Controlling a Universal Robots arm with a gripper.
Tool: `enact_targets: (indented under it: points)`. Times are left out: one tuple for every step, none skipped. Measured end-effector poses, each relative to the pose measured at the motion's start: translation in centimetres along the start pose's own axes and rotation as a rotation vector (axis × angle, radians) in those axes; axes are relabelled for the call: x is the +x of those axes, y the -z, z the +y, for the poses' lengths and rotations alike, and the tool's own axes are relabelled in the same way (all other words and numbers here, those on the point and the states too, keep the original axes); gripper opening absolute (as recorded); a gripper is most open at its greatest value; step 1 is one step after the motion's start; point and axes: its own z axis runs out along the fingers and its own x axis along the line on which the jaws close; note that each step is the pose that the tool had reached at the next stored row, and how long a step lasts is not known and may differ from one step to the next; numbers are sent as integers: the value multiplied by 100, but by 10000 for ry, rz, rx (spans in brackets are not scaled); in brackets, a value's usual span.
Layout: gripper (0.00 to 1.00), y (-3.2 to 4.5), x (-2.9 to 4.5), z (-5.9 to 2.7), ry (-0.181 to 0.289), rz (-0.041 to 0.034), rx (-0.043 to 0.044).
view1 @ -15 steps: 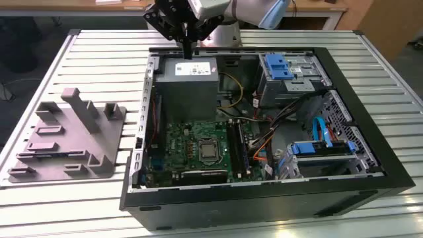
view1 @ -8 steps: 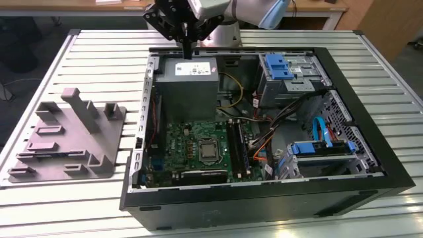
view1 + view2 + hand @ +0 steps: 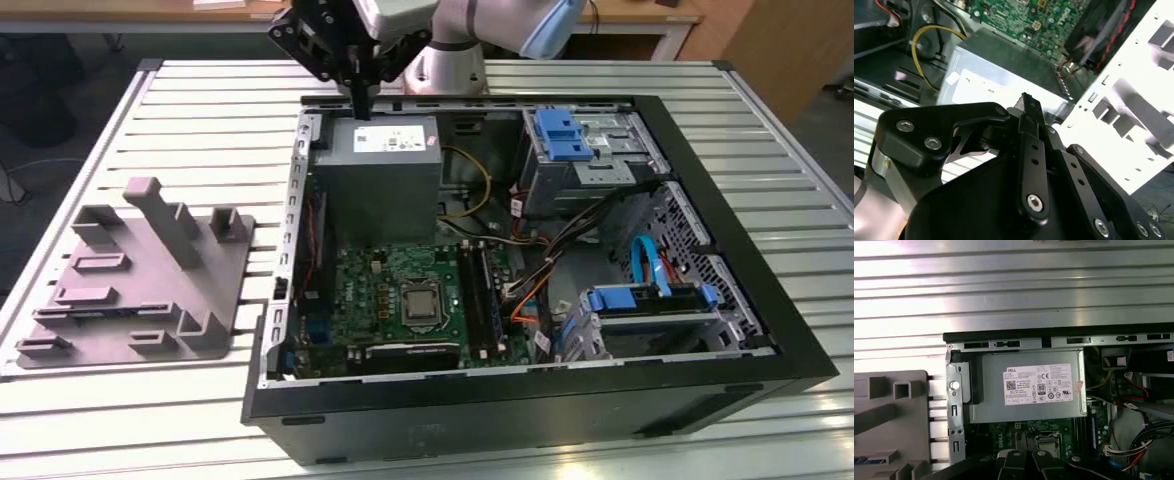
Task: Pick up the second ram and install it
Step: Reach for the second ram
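My gripper (image 3: 362, 112) hangs above the far edge of the open computer case (image 3: 781, 330), just over the grey power supply (image 3: 380, 165). Its black fingers (image 3: 1026, 107) are pressed together, and nothing shows between them. In the first wrist view the power supply (image 3: 1029, 390) lies straight ahead, with the gripper (image 3: 1026, 456) low in the picture. A long dark strip (image 3: 477, 285) stands in the memory slots on the green motherboard (image 3: 380, 290), beside the processor socket. I cannot tell whether that strip is the second ram.
A grey plastic fixture tray (image 3: 134, 290) with upright posts lies on the slatted table at the exterior view's left of the case. Inside the case are blue drive cages (image 3: 567, 135), cable bundles (image 3: 547, 265) and a yellow wire (image 3: 916, 52). The robot base (image 3: 447, 60) stands behind the case.
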Motion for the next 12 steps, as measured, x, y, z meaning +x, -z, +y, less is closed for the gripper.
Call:
enact_targets:
  points:
    - [10, 0, 21, -2, 1, 0, 0]
    - [10, 1, 38, -3, 0, 0, 0]
    - [10, 2, 55, -4, 1, 0, 1]
    - [10, 2, 76, -6, 2, 0, 0]
    - [10, 3, 96, -7, 1, 0, 0]
    - [10, 3, 111, -8, 0, 0, 0]
    - [10, 3, 121, -9, 0, -1, -1]
    - [10, 3, 128, -10, 0, -1, 0]
    - [10, 3, 136, -10, 0, 0, -1]
    - [10, 4, 144, -11, 0, 0, 0]
    - [10, 4, 154, -12, 1, 0, 0]
    - [10, 4, 163, -12, 0, 0, 0]
